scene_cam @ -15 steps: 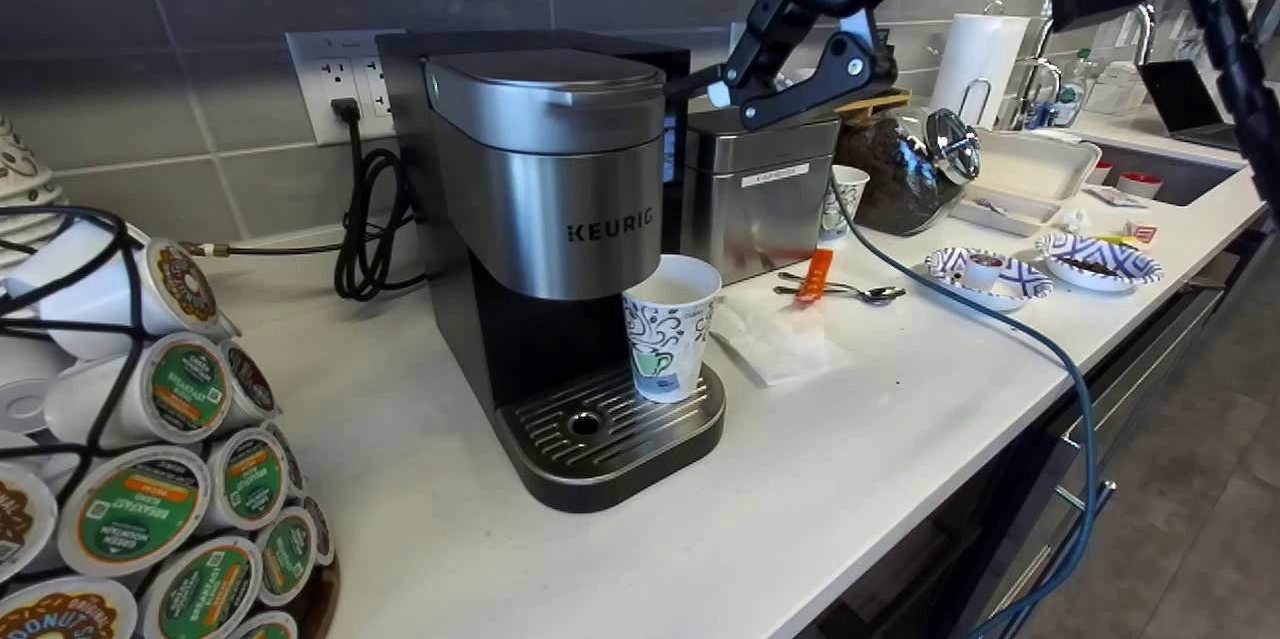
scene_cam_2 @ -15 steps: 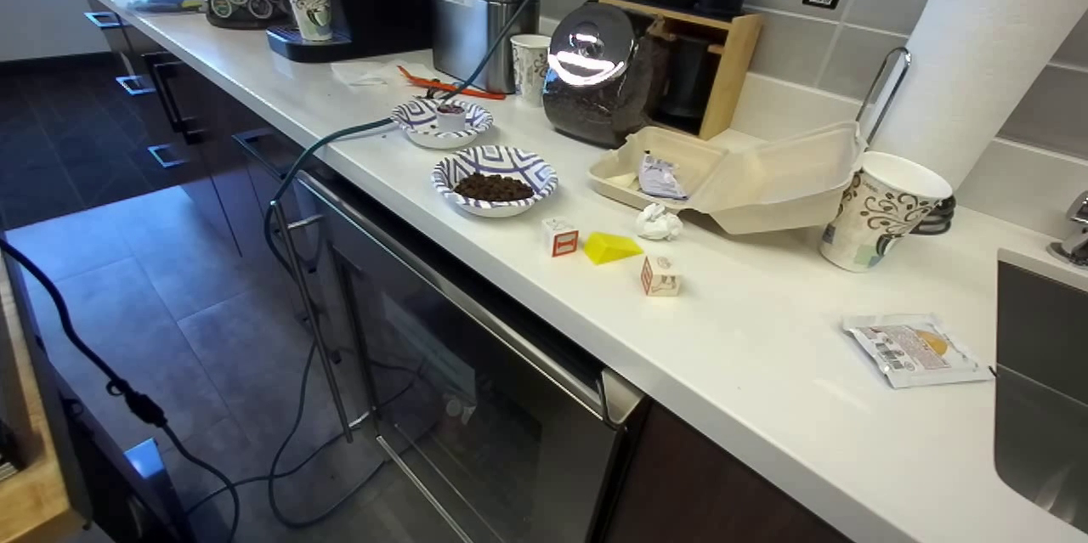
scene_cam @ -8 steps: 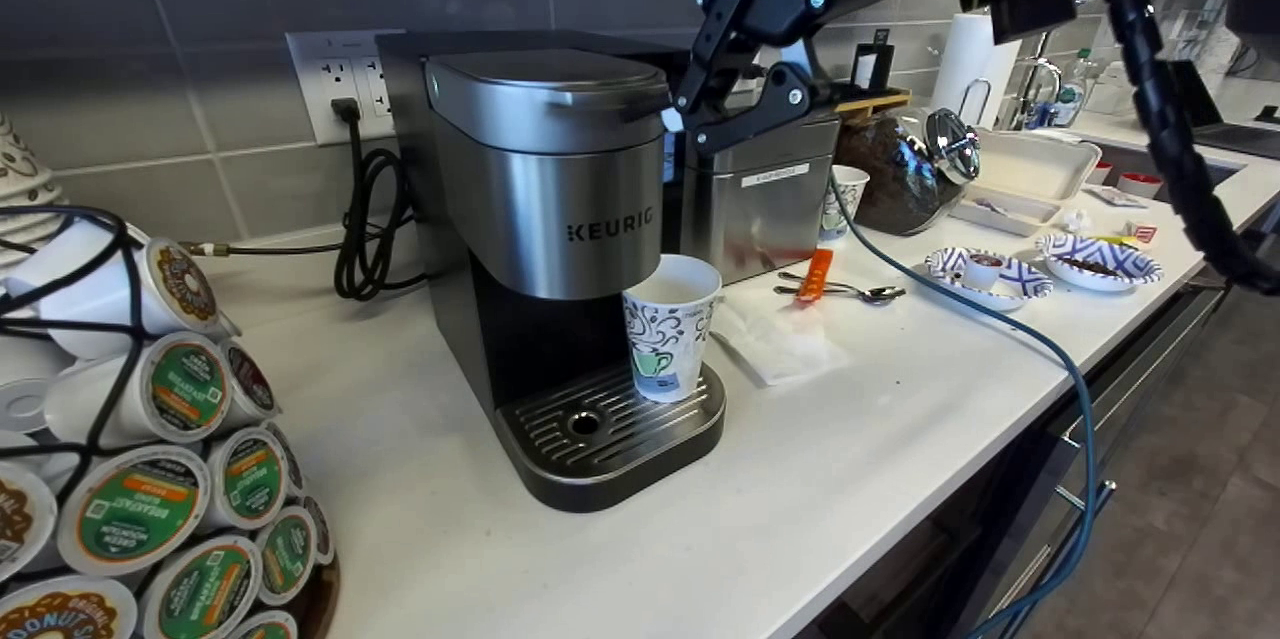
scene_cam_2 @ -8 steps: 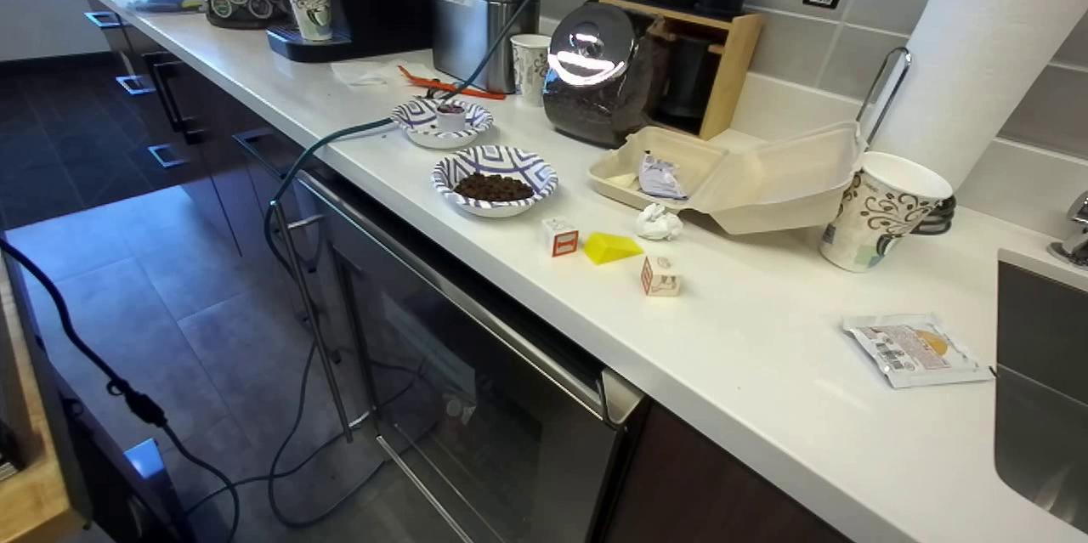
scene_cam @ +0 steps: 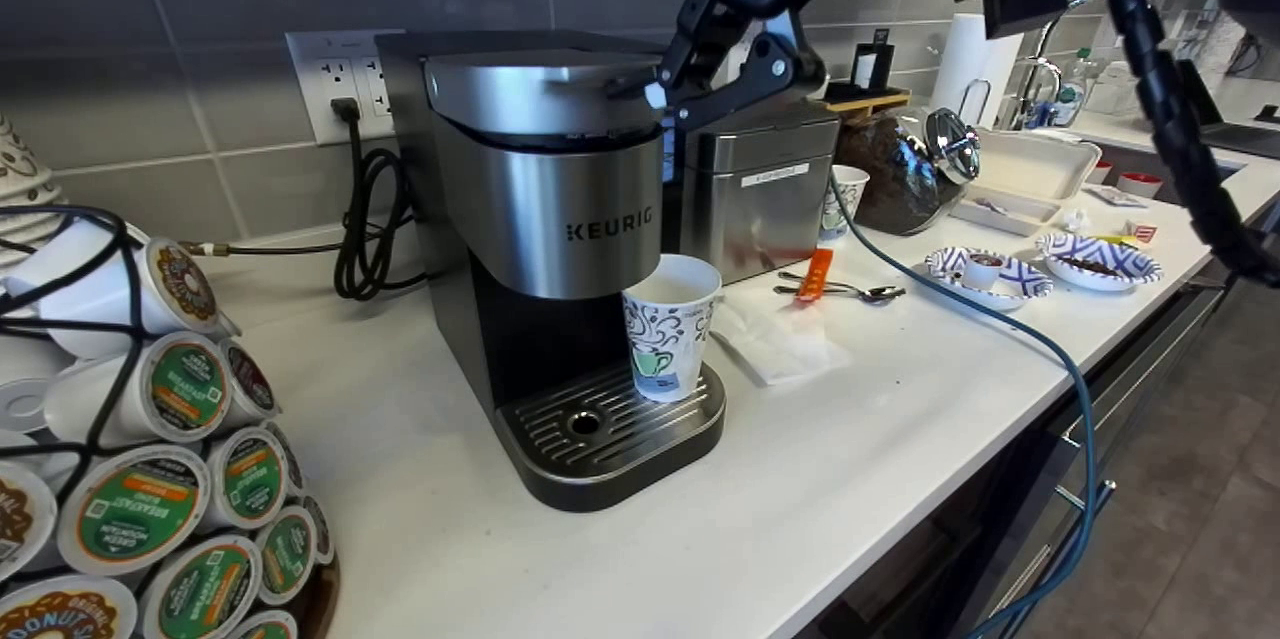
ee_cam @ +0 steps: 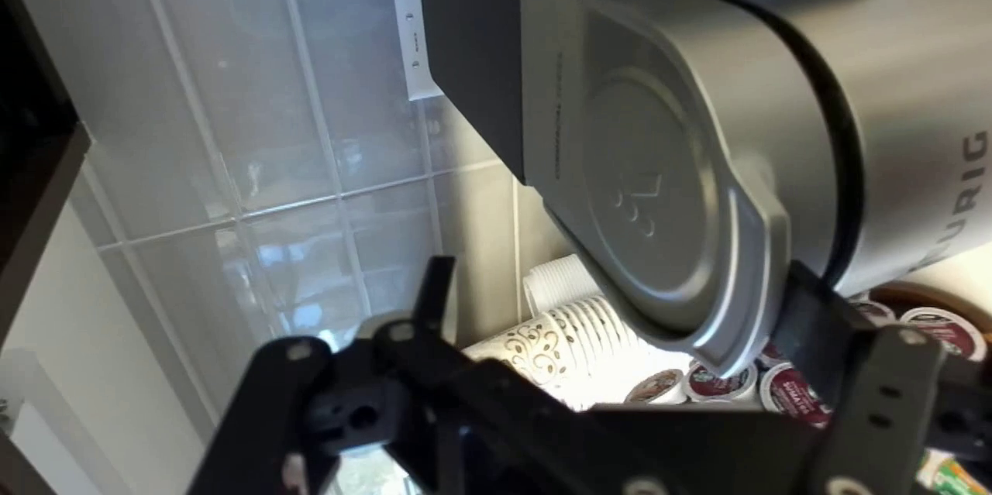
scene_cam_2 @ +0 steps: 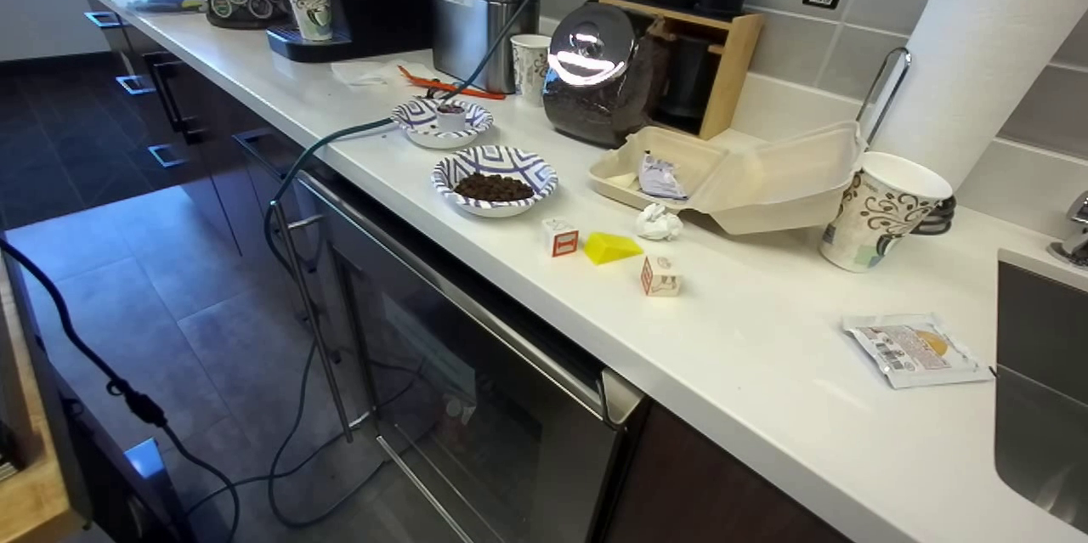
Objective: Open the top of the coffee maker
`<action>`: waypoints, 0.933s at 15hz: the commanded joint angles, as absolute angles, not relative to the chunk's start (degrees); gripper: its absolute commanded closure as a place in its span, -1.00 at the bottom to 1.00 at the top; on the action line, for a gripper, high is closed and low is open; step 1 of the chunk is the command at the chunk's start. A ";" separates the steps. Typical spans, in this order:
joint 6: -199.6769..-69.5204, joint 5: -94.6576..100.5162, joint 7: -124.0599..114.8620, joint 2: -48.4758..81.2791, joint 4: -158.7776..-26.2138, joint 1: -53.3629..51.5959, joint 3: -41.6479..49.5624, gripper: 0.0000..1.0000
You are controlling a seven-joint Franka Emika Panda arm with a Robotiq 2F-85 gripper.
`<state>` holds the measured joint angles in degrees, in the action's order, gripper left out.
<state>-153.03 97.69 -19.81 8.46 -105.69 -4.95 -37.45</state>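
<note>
coffee maker [scene_cam: 560,219] sits by the desk's [scene_cam: 430,479] back edge; its top [ee_cam: 643,170] is cracked open, dark gap at the seam. fingers [ee_cam: 818,340] spread, nothing pinched; one tip looks hooked under the top's front lip. risk: lone tip slides off if the lift doesn't follow the top's swing, top drops shut. hard shove could rock the coffee maker and tip the cup [scene_cam: 668,339] on its drip tray [scene_cam: 600,484]. count: one coffee maker, one top, one cup on the drip tray; toward the front edge two patterned bowls [scene_cam_2: 493,159], two letter cubes [scene_cam_2: 660,277], one yellow wedge [scene_cam_2: 612,248]. pods [scene_cam: 135,504] overlap, can't count.
</note>
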 commanded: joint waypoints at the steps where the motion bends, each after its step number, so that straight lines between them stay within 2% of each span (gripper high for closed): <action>1: -152.68 101.35 -28.24 4.99 -105.56 -4.27 -37.00 -1.00; 7: -143.44 102.11 -33.64 6.35 -98.88 -6.77 -38.60 -1.00; 8: -141.99 101.80 -33.51 6.53 -97.70 -11.88 -33.99 -1.00; 10: -140.22 101.33 -33.01 6.98 -96.46 -14.40 -32.51 -1.00; 14: -147.47 91.32 -29.34 2.78 -105.05 -14.98 -26.52 -1.00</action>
